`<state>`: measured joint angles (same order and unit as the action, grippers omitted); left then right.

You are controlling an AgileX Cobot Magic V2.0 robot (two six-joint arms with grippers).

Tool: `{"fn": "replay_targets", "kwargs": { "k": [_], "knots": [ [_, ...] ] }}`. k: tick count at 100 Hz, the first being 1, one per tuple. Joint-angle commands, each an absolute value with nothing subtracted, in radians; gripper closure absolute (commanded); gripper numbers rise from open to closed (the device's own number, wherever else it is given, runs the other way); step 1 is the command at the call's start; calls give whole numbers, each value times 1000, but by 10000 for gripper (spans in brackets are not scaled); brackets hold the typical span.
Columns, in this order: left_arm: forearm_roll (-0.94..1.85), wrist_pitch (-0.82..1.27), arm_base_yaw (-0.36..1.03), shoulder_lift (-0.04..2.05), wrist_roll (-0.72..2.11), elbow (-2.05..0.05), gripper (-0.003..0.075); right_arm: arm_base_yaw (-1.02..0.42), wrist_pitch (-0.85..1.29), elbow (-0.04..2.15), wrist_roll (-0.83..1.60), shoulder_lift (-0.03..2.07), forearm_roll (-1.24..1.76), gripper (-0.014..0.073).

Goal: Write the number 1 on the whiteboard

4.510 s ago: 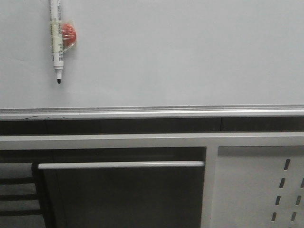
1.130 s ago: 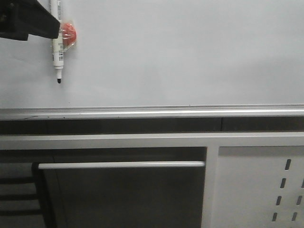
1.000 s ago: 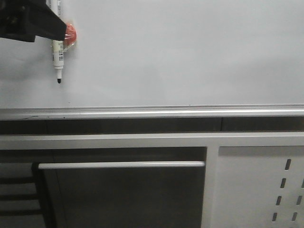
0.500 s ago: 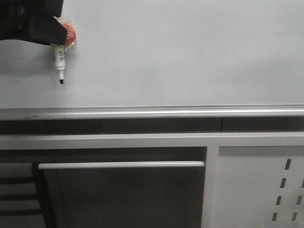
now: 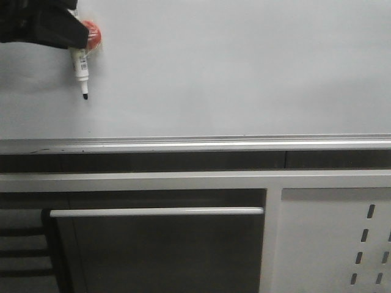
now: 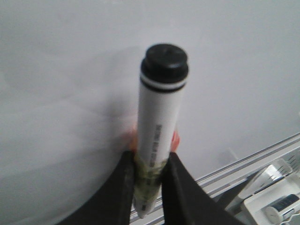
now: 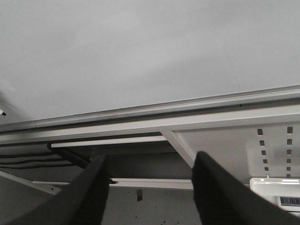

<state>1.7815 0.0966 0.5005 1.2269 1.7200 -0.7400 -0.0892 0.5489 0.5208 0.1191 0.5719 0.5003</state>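
Moved: white marker pen with black tip [image 5: 80, 68] has been tilted, tip swung toward 5 o'clock.
Left gripper [image 6: 149, 176]: clamped on pen, for writing.
Right gripper [image 7: 149, 197]: spread, idle.
Pale glossy whiteboard [image 5: 244, 67]: unmarked.

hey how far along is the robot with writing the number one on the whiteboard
Done: the left gripper is shut on the marker, tip uncapped and pointing down. In hand: taking it along with the red magnet. Left: the stroke itself; the whiteboard shows no mark. The right gripper is open, away from the board.
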Motion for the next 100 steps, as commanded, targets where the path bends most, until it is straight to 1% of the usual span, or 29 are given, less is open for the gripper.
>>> {"fn": "replay_targets", "kwargs": {
  "k": [1,12,20,32,45,57,72,100],
  "knots": [
    [1781,219,509,1173,1714,-773,741,-90,512,556,152,581,532,230],
    [1670,309,534,1157,1651,-773,741,-106,560,567,353,583,673,230],
    [1549,364,565,1155,1574,-773,741,-125,635,603,493,610,793,230],
    [1376,441,617,1161,1470,-773,741,-155,773,693,609,703,863,230],
    [1252,487,670,1161,1409,-773,741,-189,920,814,677,848,879,230],
    [1164,506,702,1161,1376,-773,741,-231,1009,927,743,953,922,230],
    [1126,570,709,1161,1376,-773,741,-310,1033,1061,755,1068,918,230],
    [1112,579,709,1161,1376,-773,741,-441,1104,1264,753,1264,844,230]
  ]
}}
